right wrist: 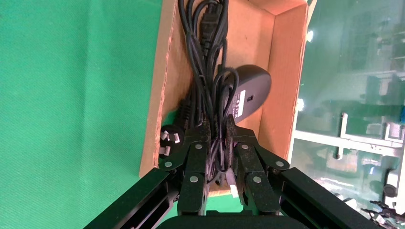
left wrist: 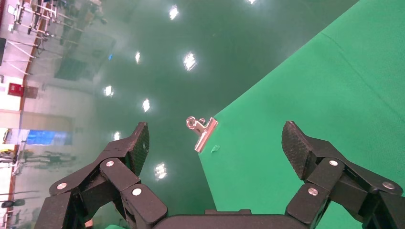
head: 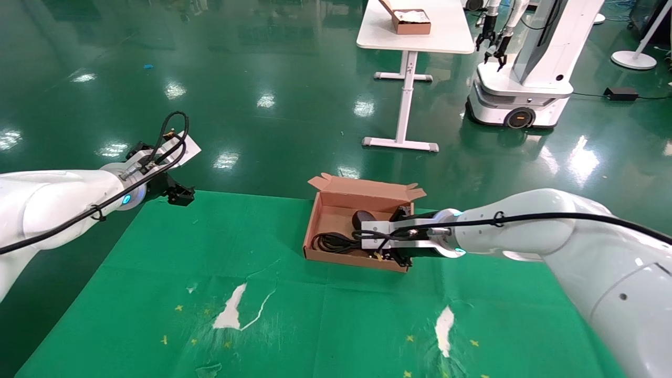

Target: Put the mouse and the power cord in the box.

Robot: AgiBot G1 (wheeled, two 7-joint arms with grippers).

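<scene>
The brown cardboard box (head: 362, 200) stands on the green mat, flaps on its far edge. Inside lie the coiled power cord (head: 331, 242) and the black mouse (head: 363, 217). My right gripper (head: 380, 247) reaches into the box's right end. In the right wrist view it (right wrist: 218, 129) is shut on the mouse's thin bundled wire. The mouse (right wrist: 250, 93) lies label-side up just beyond its fingertips, beside the box wall (right wrist: 286, 71). The power cord (right wrist: 203, 28) runs along the other wall, its plug (right wrist: 169, 138) next to the fingers. My left gripper (head: 178, 194) hovers open over the mat's far left corner (left wrist: 215, 138).
A metal clip (left wrist: 203, 133) holds the mat's edge below the left gripper. The mat has white torn patches (head: 231, 312) near me. On the glossy floor beyond stand a white table (head: 415, 37) carrying another box, and a second robot (head: 525, 79).
</scene>
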